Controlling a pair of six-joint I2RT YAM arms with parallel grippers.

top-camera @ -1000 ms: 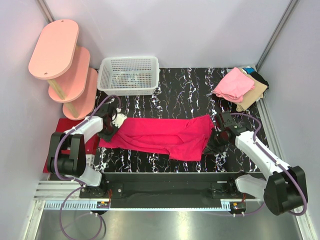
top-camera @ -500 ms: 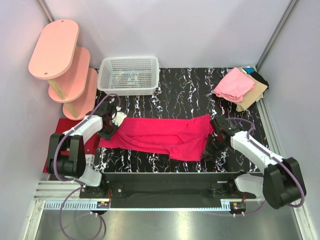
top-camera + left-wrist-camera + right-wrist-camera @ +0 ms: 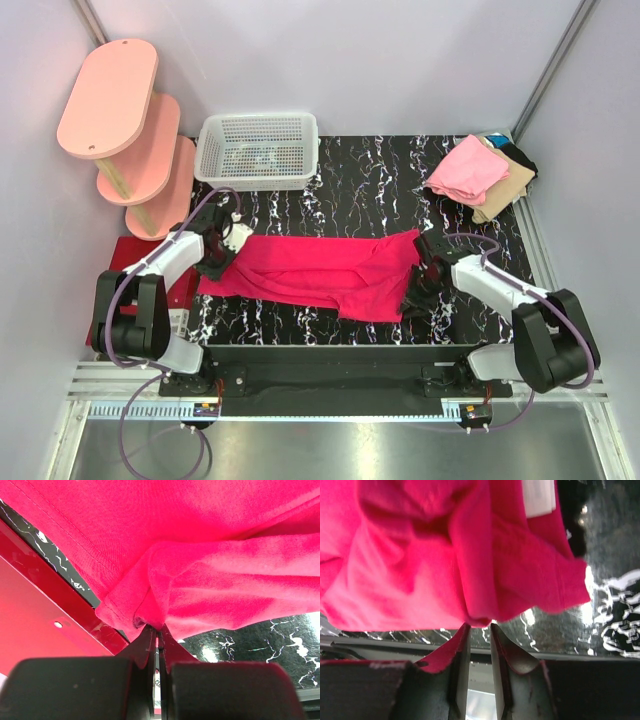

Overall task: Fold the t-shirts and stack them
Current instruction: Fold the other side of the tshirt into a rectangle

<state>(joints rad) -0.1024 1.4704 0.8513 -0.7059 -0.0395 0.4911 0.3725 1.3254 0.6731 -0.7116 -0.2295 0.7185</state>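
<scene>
At the near side, the left gripper point(image 3: 159, 630) is clenched on the hem of the magenta-red t-shirt point(image 3: 320, 268), at its left end, just beside the dark red box point(image 3: 122, 252). The fingers of the right gripper point(image 3: 479, 626) stand a little apart (a narrow gap shows between them), and the shirt's bunched right edge lies just at their tips. The shirt is spread across the black marbled table point(image 3: 370, 185), between both arms. Farther back, a white mesh basket point(image 3: 258, 118) stands on the left. In the far right corner a folded light pink t-shirt point(image 3: 468, 168) lies on a tan t-shirt point(image 3: 505, 192).
</scene>
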